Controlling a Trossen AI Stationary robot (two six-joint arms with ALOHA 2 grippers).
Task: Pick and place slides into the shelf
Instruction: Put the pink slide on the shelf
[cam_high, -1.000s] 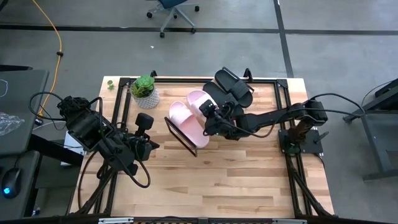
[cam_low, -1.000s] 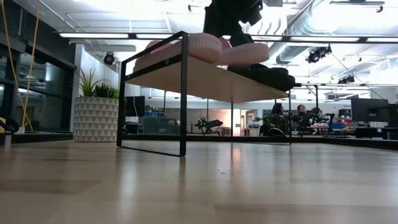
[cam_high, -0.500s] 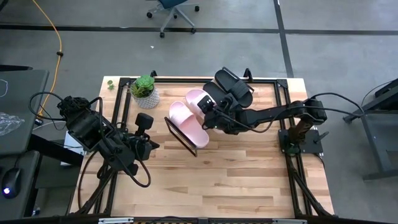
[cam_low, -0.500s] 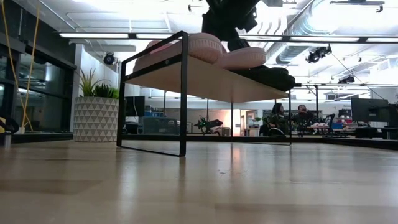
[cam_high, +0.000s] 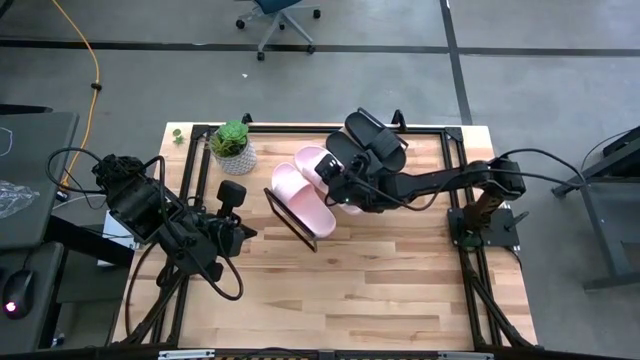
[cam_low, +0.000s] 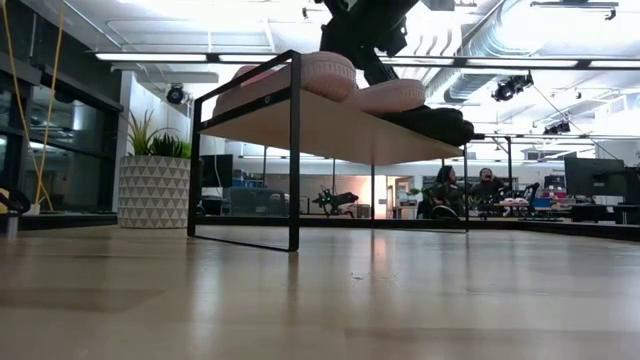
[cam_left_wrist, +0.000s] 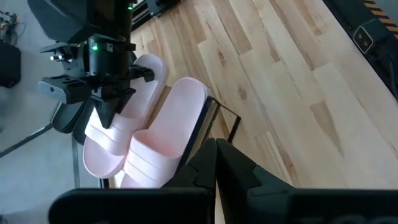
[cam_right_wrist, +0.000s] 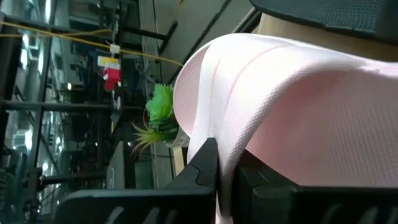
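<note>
Our right gripper (cam_high: 340, 181), jaws together, grips one pale pink slide sandal by its strap on the slanted light-wood shelf (cam_low: 340, 125); our left gripper (cam_high: 236, 232), jaws together, waits at the table's left.

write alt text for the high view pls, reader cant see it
Overhead view of a wooden table: the right pincer, shut, holds a pink slide by its strap on the shelf, beside a second pink slide and the black slides. The left pincer, shut, waits near a potted plant.

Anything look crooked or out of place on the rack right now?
Nothing stands out. Both pink slides lie side by side on the shelf, the black slides beyond them. The right pincer, shut, sits at one pink slide's strap.
</note>
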